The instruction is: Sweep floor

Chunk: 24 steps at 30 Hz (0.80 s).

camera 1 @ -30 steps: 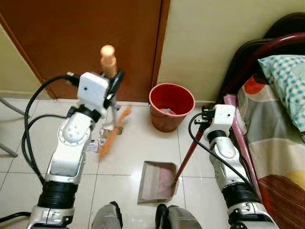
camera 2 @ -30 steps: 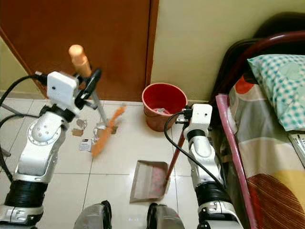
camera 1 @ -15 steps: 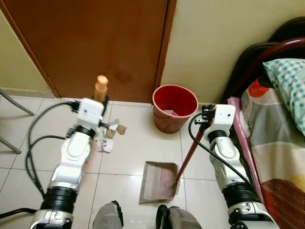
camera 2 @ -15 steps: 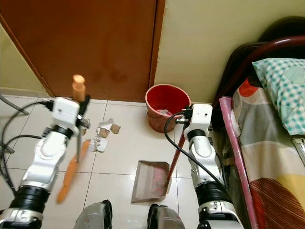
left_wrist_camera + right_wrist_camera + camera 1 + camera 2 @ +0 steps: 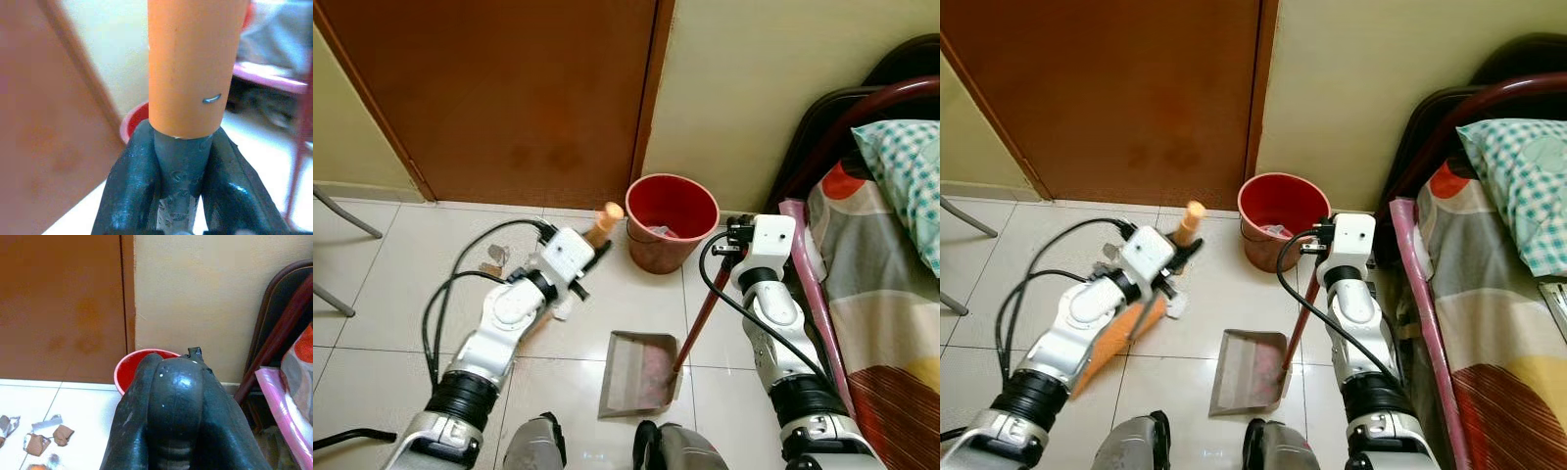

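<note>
Broom — orange, held by the left gripper; its handle top pokes up just beside the red bucket, and the bristle head lies low under the left forearm, angled toward the robot's feet. In the left wrist view both black fingers are closed tight on the grey shaft just under the orange grip. Change: half a second ago the broom stood nearly upright near the door with the scraps spread in front of it; a second ago the head was raised and swinging. Now the arm has dropped and reached rightward, so the handle leans toward the bucket and the stroke appears to have been drawn across the floor toward the dustpan. Litter — crumpled brown and white scraps on the pale tiles before the door; one piece sits behind the left arm, another white bit just beside the gripper, so the pass looks to have left some behind. Dustpan — flat on the tiles between the arms, mouth facing the broom side, no scraps visibly inside; its long red handle rises to the right gripper, whose fingers are closed around it. Judgement: a sweep is mid-stroke and collection has barely begun; further passes seem needed. Surroundings — brown door, bed on the right.
</note>
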{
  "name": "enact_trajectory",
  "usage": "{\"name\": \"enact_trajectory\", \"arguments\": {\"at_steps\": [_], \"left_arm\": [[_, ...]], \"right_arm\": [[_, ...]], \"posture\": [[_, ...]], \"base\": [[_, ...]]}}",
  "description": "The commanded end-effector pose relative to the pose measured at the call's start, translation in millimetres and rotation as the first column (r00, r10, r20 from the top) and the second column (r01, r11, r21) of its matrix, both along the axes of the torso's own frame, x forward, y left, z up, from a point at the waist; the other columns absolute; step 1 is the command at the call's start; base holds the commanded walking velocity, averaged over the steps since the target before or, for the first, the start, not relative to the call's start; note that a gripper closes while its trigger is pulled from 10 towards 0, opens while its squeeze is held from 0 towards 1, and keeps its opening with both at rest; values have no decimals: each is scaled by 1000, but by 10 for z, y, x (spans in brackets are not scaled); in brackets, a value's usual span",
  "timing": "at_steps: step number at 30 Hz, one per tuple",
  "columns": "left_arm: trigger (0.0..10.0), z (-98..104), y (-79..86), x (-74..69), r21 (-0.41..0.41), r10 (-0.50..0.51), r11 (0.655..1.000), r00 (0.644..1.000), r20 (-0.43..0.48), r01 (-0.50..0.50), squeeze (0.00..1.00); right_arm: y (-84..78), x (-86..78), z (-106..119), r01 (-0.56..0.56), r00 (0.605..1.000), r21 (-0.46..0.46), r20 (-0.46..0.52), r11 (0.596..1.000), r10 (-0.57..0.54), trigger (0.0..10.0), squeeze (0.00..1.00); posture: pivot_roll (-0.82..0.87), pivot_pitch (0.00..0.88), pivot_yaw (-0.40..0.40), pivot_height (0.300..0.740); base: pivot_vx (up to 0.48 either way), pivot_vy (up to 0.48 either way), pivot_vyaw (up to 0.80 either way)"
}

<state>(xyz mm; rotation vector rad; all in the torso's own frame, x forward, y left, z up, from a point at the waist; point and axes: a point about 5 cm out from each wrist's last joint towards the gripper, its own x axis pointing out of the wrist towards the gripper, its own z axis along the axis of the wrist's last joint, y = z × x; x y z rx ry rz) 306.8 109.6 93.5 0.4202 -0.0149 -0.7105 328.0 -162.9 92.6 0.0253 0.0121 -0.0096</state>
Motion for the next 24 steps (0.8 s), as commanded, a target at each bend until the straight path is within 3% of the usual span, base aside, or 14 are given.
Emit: {"name": "enact_trajectory", "arguments": {"at_steps": [1, 10, 17, 22, 24], "left_arm": [[10000, -18, -126, -87, -36, -84, 996, 996, -37, 83, 0], [10000, -58, -291, -424, -136, -318, 945, 932, -172, 298, 0], [10000, 36, -394, -463, -234, -345, 924, 924, -165, 303, 0], [10000, 39, -391, -423, -183, -315, 940, 938, -147, 287, 0], [10000, 79, -374, -398, -218, -299, 939, 945, -135, 266, 0]], "right_arm": [[-50, -1, -7, 26, 1000, -16, 4, 1000, -26, 10000, 0], [-134, 15, -47, 85, 996, -79, -24, 993, -87, 10000, 0], [-148, 31, -64, 104, 994, -93, -35, 990, -108, 10000, 0], [-78, 51, -49, 76, 997, -51, -29, 996, -78, 10000, 0], [-52, 52, -57, 64, 997, -47, -33, 997, -66, 10000, 0]], "posture": [[26, 133, -85, 740], [31, 137, -85, 740], [37, 133, -83, 740], [35, 131, -82, 740], [33, 129, -82, 740]], "base": [[0, 0, 0], [0, 0, 0], [0, 0, 0], [0, 0, 0], [0, 0, 0]]}}
